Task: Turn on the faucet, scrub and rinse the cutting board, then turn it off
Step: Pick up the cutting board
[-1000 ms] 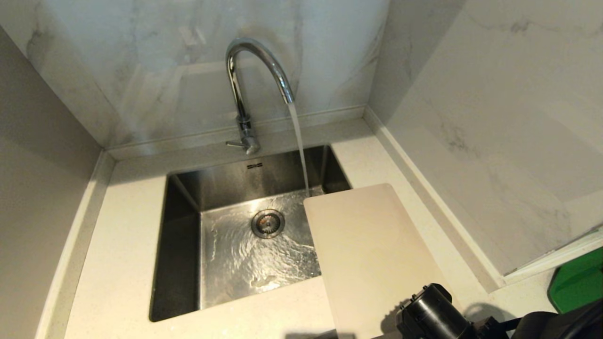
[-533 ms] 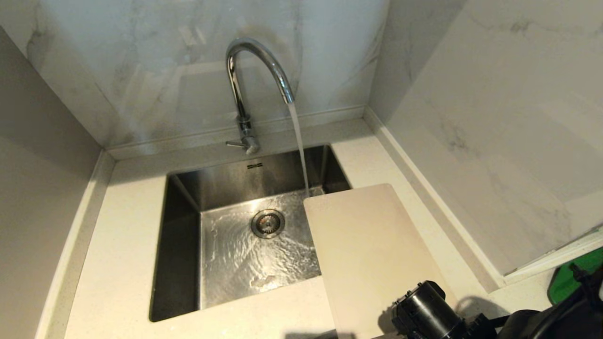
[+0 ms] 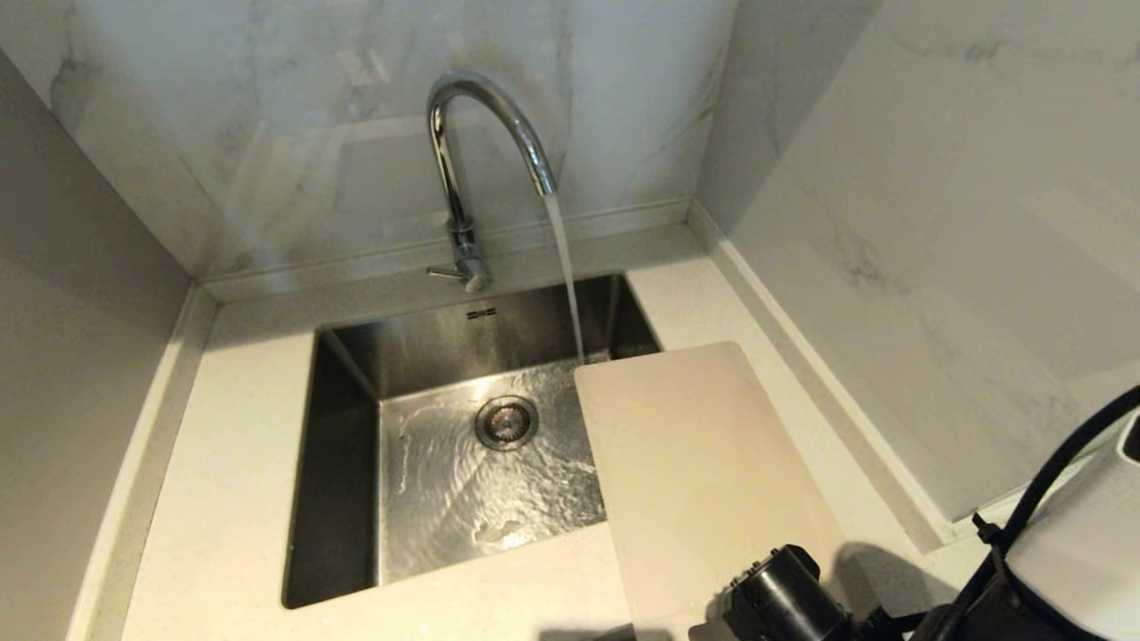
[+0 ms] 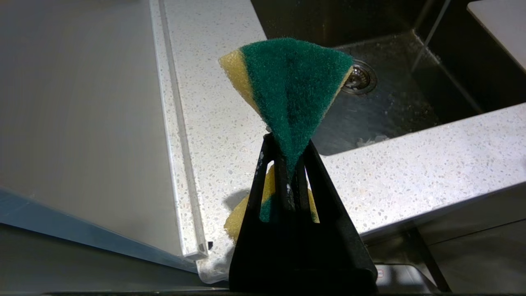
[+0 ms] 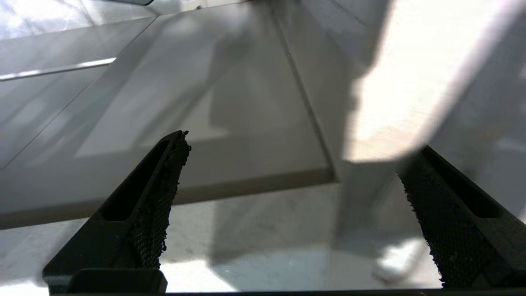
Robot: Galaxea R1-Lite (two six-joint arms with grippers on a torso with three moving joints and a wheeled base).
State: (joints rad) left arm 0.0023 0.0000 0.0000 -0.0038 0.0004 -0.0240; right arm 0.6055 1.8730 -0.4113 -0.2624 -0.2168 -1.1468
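Since a second ago the right arm (image 3: pixel 1060 543) has swung up at the lower right, now covering the green slab; cutting board (image 3: pixel 704 472) far end slightly nearer the stream. Board lies flat on the desk (image 3: pixel 223 499), long axis running away from the robot, far corner overhanging the sink (image 3: pixel 343 463). Faucet (image 3: pixel 463 178) running, spout toward the board. Right pincer (image 5: pixel 287 205) spread wide, empty. Left pincer (image 4: pixel 287 181) clamped on a green-yellow sponge (image 4: pixel 287 86).

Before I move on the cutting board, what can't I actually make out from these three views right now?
- Cutting board: near end hidden by the right arm, head view.
- Sponge: lower part hidden between the shut left gripper fingers, left wrist view.
- Right gripper: open, but its view is blurred; what lies ahead is unclear.
- Stream's landing in the sink: behind the board's corner.
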